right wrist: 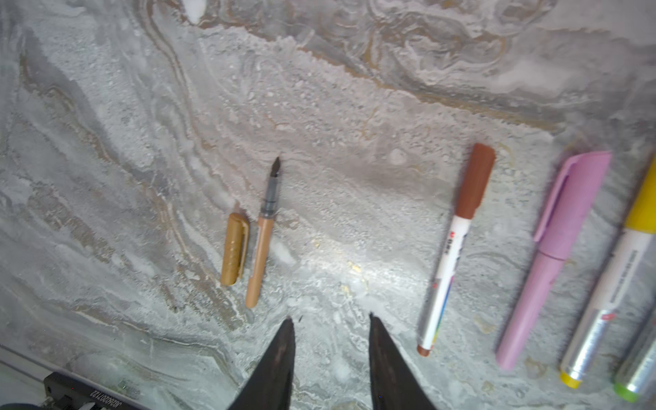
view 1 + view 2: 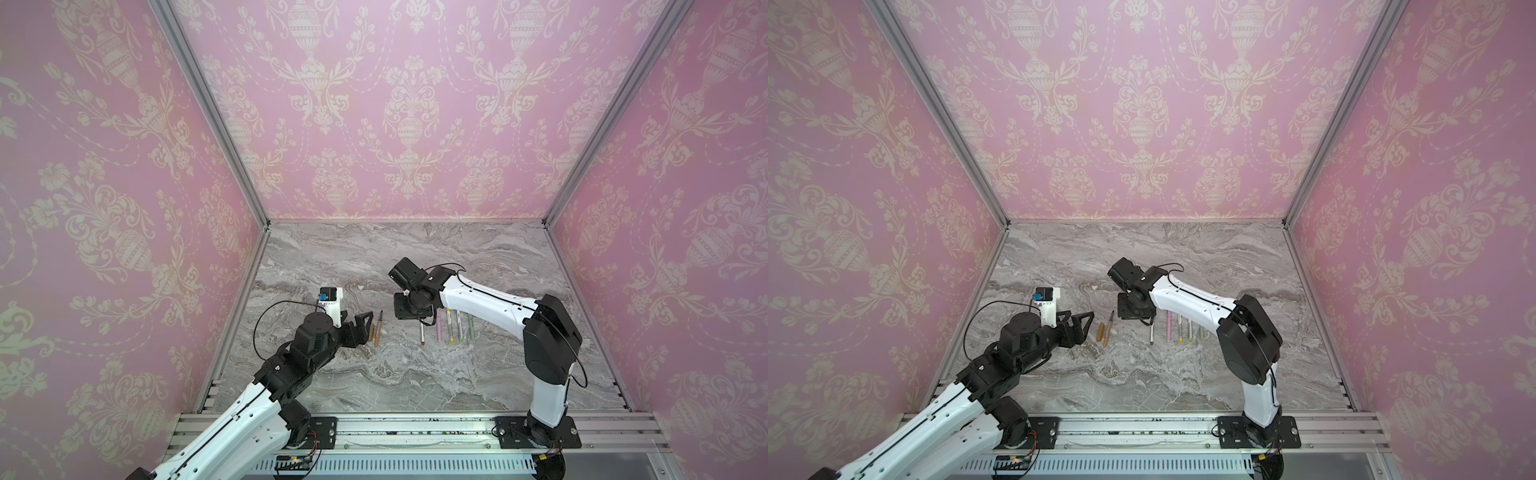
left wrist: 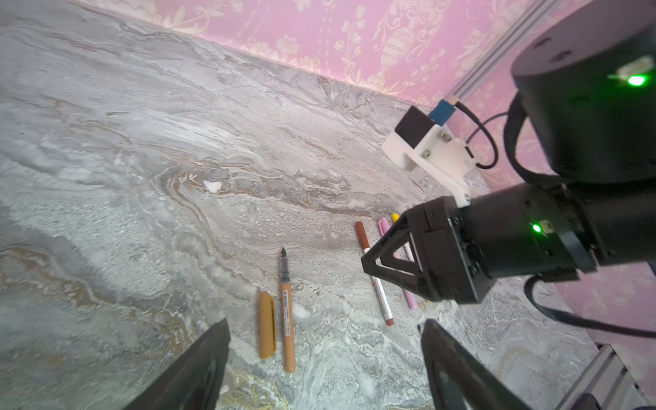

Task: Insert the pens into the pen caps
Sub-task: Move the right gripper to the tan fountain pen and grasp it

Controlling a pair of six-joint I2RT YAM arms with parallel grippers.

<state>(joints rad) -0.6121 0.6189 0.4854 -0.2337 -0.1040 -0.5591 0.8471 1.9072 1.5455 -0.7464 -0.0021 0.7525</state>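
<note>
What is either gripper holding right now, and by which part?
Nothing. The left gripper and right gripper are both open and empty; the tan pen lies untouched.

White arm shells (image 2: 478,297), black joints (image 2: 548,345), black right claw (image 1: 330,317), thin cables (image 3: 585,321), perhaps a serial marking (image 1: 106,394).

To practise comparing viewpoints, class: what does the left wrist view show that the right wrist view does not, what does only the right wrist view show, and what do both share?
Only the left wrist view: the pink wall and the right arm's wrist camera. Only the right wrist view: a green-ended pen. Both: the uncapped tan pen beside the tan cap, the brown-capped white pen, the pink pen and the right gripper.
</note>
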